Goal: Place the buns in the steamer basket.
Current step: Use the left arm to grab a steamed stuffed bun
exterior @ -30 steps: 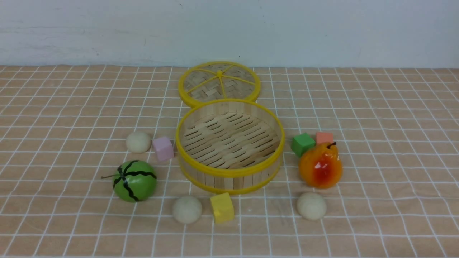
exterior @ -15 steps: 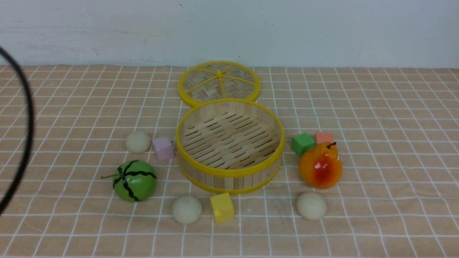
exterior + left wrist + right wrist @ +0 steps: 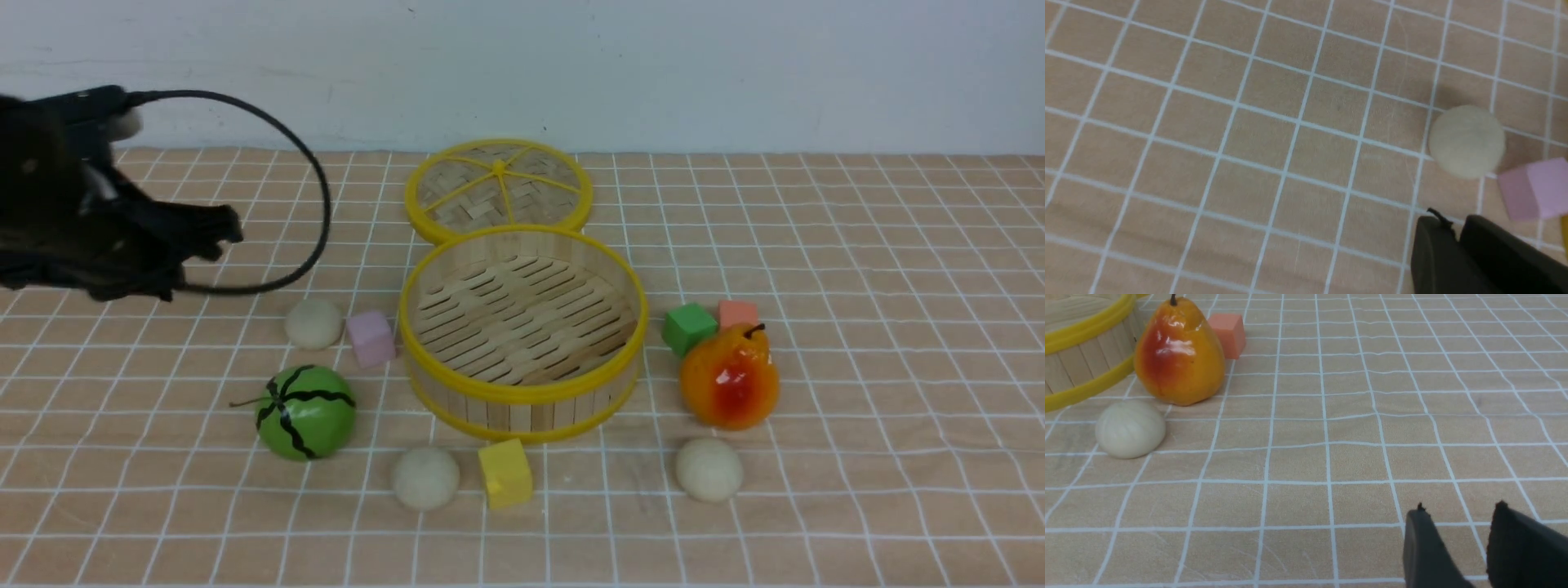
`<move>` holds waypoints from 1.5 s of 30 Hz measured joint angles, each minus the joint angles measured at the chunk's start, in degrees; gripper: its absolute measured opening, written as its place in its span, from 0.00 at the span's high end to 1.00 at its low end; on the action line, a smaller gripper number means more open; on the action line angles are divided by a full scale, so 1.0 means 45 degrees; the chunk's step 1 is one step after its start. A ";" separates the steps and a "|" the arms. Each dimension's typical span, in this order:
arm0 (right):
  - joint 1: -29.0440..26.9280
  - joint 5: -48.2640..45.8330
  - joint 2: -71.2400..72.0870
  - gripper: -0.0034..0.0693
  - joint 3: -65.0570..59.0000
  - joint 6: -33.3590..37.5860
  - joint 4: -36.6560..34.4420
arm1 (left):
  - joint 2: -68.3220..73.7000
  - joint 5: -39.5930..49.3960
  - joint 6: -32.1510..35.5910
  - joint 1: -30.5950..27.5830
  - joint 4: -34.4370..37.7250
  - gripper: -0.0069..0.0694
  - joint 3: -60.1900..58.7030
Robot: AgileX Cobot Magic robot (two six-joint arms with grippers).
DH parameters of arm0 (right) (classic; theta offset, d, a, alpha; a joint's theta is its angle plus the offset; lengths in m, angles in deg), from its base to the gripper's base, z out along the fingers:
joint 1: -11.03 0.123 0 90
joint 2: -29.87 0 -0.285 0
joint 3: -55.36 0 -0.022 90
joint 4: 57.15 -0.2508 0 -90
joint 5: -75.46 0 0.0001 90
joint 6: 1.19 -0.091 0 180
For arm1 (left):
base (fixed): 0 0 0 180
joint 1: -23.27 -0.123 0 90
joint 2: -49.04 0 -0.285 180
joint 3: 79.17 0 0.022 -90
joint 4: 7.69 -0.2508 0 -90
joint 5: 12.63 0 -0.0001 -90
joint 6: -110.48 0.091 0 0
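Three cream-white buns lie on the checked cloth: one left of the basket [image 3: 313, 323], one in front of it [image 3: 425, 478], one at the front right [image 3: 709, 469]. The steamer basket [image 3: 522, 394] stands empty in the middle. My left gripper [image 3: 222, 234] hovers behind and left of the left bun, blurred. In the left wrist view its jaws [image 3: 1455, 226] are nearly shut, empty, a short way from that bun [image 3: 1466, 141]. My right gripper [image 3: 1457, 516] shows only in its wrist view, jaws a little apart and empty, far from the front right bun [image 3: 1130, 428].
The flat woven lid [image 3: 499, 190] lies behind the basket. A pink cube [image 3: 371, 337] sits beside the left bun, a green melon [image 3: 307, 412] in front of it. A yellow cube [image 3: 505, 473], green cube [image 3: 688, 328], orange cube [image 3: 738, 314] and pear [image 3: 729, 376] surround the basket.
My left arm has come into the front view from the left edge and moved right, towards the left bun. The buns and other objects have not moved.
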 joint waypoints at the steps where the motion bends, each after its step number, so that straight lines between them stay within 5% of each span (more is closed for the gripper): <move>1: 0.0000 0.0000 0.0000 0.62 0.0000 0.0000 0.0000 | 0.0530 0.0171 0.0136 0.0000 0.0168 0.79 0.0521; 11: 0.0000 0.0000 0.0000 0.62 0.0000 0.0000 0.0000 | 0.3848 0.1127 0.2277 0.1234 0.1154 0.69 0.4003; 17: 0.0000 0.0000 0.0000 0.62 0.0000 0.0000 0.0000 | 0.4811 0.1163 0.2333 0.1335 0.0892 0.58 0.4566; 24: 0.0000 0.0000 0.0000 0.62 0.0000 0.0000 0.0000 | 0.5311 0.0317 0.2333 0.1320 0.0366 0.56 0.4616; 35: 0.0000 0.0000 0.0000 0.62 0.0000 0.0000 0.0000 | 0.5970 0.0308 0.1894 0.1320 -0.0138 0.64 0.4630; 42: 0.0000 0.0000 0.0000 0.62 0.0000 0.0000 0.0000 | 0.5679 0.0641 0.1894 0.1311 -0.0030 0.90 0.4630; 45: 0.0000 0.0000 0.0000 0.62 0.0000 0.0000 0.0000 | 0.5434 0.1060 0.2080 0.1311 0.0272 0.93 0.4820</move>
